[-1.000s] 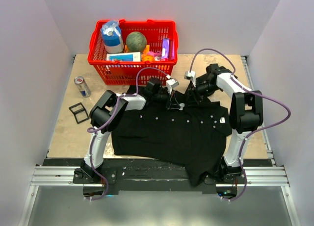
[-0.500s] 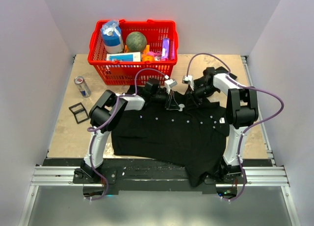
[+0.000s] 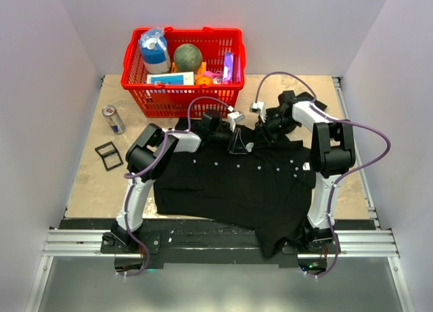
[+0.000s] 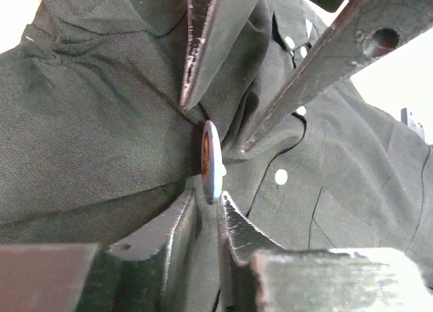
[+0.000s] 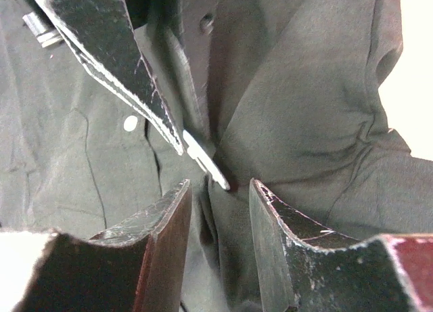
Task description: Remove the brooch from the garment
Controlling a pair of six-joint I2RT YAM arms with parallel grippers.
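Note:
The garment [image 3: 230, 183], a black short-sleeved shirt, lies spread on the table. The brooch [image 3: 249, 147], a small silvery disc, sits beside its row of buttons. Both grippers meet there: my left gripper [image 3: 238, 144] from the left, my right gripper [image 3: 260, 137] from the right. In the left wrist view the brooch [image 4: 212, 160] stands edge-on just above my left gripper [image 4: 206, 198], whose jaws are narrowly open around its lower edge. In the right wrist view the brooch [image 5: 203, 156] hangs just above my right gripper [image 5: 220, 185], which is open with black cloth [image 5: 304, 109] between its fingers.
A red basket [image 3: 183, 95] full of items stands behind the shirt's left part. A drink can [image 3: 114, 119] and a small black frame [image 3: 108, 155] lie at the left. The shirt's lower corner hangs over the near table edge [image 3: 203, 220].
My right gripper has come down toward the brooch and its cable has shifted. My left arm has stayed nearly still by the brooch.

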